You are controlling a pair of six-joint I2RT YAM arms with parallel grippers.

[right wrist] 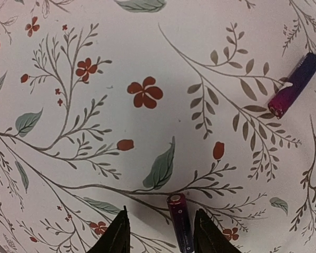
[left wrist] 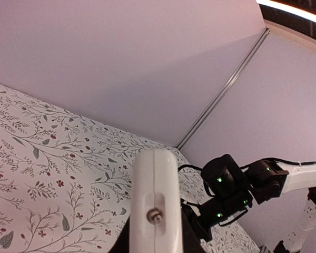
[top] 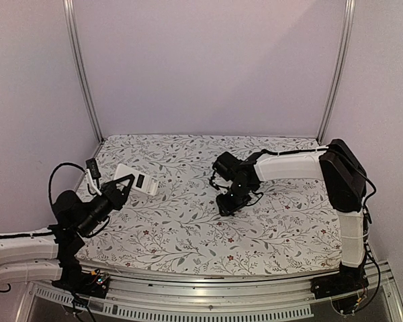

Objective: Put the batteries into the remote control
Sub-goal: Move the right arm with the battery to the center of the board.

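My left gripper (top: 123, 186) is shut on the remote control (top: 137, 178), a small flat white bar with a dark slot, held above the left part of the table. The left wrist view shows the remote (left wrist: 154, 179) end-on with a metal contact in its seam. My right gripper (top: 226, 204) points down at the middle of the table and is open. In the right wrist view one dark purple battery (right wrist: 180, 224) lies on the cloth between its fingers (right wrist: 206, 236), closer to the right one. The second battery (right wrist: 295, 85) lies apart at the upper right.
The floral cloth (top: 188, 228) covers the table. Pale walls and two metal posts (top: 84, 74) (top: 336, 74) close off the back and sides. My left wrist camera with a black cable (top: 92, 172) sits by the left edge. The right arm (left wrist: 237, 184) shows beyond the remote.
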